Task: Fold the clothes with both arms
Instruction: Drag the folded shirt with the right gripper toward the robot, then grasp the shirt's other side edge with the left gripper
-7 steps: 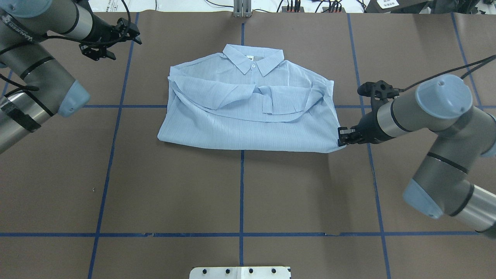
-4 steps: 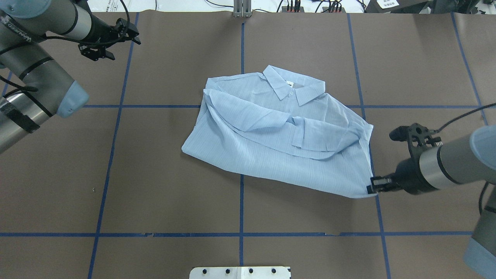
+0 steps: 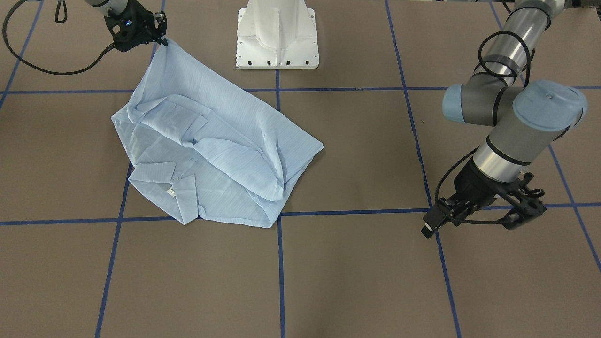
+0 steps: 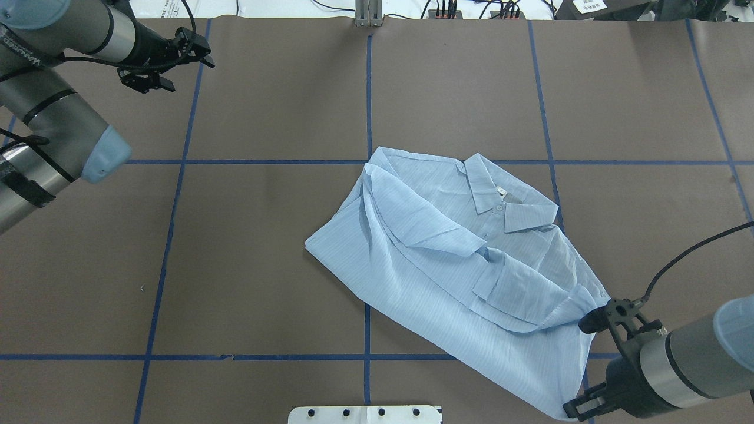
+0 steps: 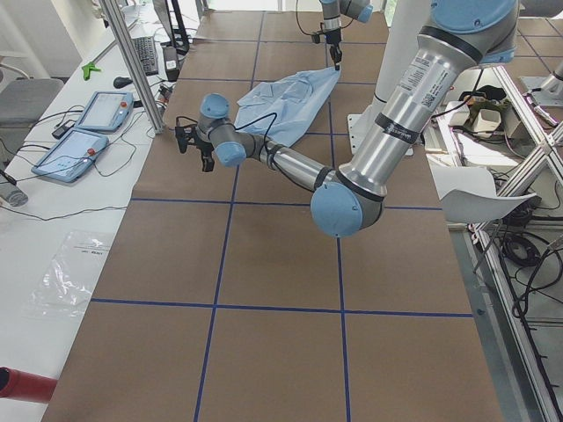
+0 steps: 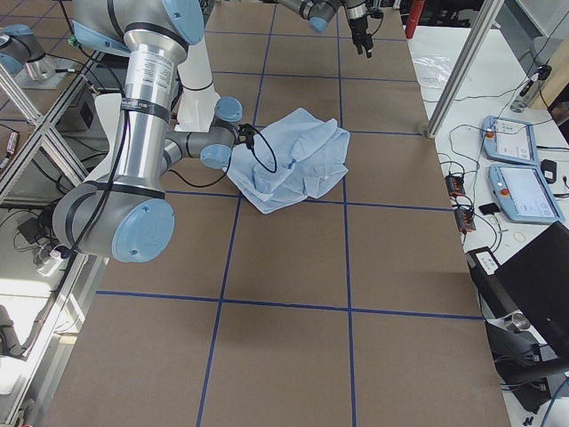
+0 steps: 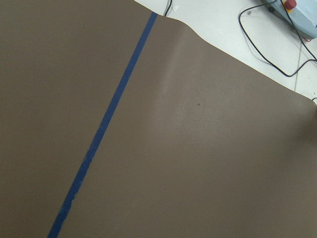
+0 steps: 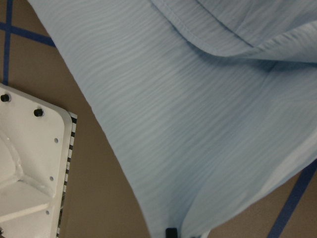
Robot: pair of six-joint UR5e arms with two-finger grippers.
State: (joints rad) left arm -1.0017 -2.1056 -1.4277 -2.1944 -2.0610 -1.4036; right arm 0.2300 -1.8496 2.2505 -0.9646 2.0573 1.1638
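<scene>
Looks about halfway: sleeves tucked in, shirt (image 4: 412, 247) corner pinched tight in right gripper (image 4: 570, 411). Left gripper (image 3: 428, 226) is open and empty. Needs final folds.

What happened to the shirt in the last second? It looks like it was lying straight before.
The right gripper, clamped on the shirt by its lower corner throughout, dragged it across the table toward the robot's base and to its right, swinging it askew. The left gripper stayed parked at the far left, touching nothing.
</scene>
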